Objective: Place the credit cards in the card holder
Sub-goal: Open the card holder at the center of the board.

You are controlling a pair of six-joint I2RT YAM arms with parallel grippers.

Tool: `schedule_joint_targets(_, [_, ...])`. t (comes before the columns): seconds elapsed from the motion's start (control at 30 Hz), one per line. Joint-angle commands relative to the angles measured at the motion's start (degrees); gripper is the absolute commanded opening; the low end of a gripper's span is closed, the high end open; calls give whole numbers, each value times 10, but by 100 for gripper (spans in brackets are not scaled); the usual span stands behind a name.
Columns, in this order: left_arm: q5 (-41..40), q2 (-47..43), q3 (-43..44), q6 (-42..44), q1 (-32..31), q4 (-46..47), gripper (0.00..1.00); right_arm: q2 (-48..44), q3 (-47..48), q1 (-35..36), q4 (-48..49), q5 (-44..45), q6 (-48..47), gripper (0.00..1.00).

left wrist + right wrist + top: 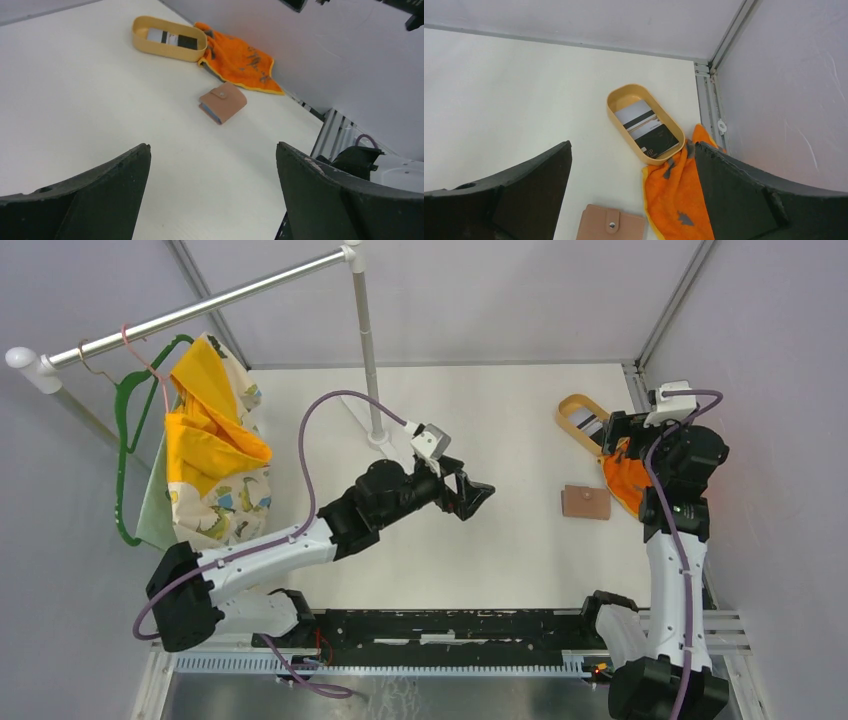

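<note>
The credit cards (647,129) lie stacked inside a tan oval tray (616,96) at the far right of the table; a white one with a dark stripe and a black one show on top. They also show in the left wrist view as credit cards (172,39). The card holder (586,502), a snapped-shut reddish-brown wallet, lies flat just nearer than the tray, also seen as card holder (223,102) and card holder (610,226). My right gripper (632,144) hovers open above tray and wallet, empty. My left gripper (480,498) is open and empty mid-table, left of the wallet.
An orange cloth (674,200) lies crumpled against the tray's near end, right of the wallet, under my right arm. A clothes rail on a pole (366,340) stands at the back left, with a green hanger and a yellow garment (210,440). Walls enclose the table.
</note>
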Motion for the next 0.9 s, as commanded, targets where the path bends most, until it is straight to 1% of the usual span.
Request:
schedule_joint_targets(0.0, [-52,-61,-45,-34,8,-52,100,-11,-15,0,43,-31,40,98])
schedule_joint_targets(0.07, [-80,-88,-73,-47,16,-52,100,-3,-25,0,56,-68,33,98])
schedule_joint_targets(0.13, [-107,-110,-100,-67,26,-53,100,8,-43,0,77,-139,2,98])
schedule_joint_targets(0.17, [-115,-118,-113,-74,34,-52,100,17,-57,0,87,-192,-22,98])
schedule_joint_targets(0.23, [-97,-131,-140,-83,55,-42,100,38,-94,1,125,-292,-65,98])
schedule_joint_targets(0.27, [-89,-135,-154,-87,64,-32,100,52,-113,1,146,-327,-68,98])
schedule_joint_targets(0.33, [-78,-136,-179,-89,78,-16,100,90,-118,2,153,-348,-79,98])
schedule_joint_targets(0.4, [-73,-128,-194,-88,84,-7,100,129,-102,6,111,-333,-137,98])
schedule_joint_targets(0.47, [-65,-109,-207,-88,88,10,100,156,-87,15,66,-279,-197,98])
schedule_joint_targets(0.57, [-44,-66,-213,-86,91,34,100,191,-87,25,46,-232,-239,98])
schedule_joint_targets(0.67, [-2,-25,-193,-90,98,28,100,213,-88,33,19,-197,-302,98])
schedule_joint_targets(0.77, [48,-11,-172,-81,98,4,97,220,-74,33,-19,-148,-321,98])
schedule_joint_targets(0.87, [39,-8,-151,-54,97,-34,96,220,-84,33,-17,-110,-327,98])
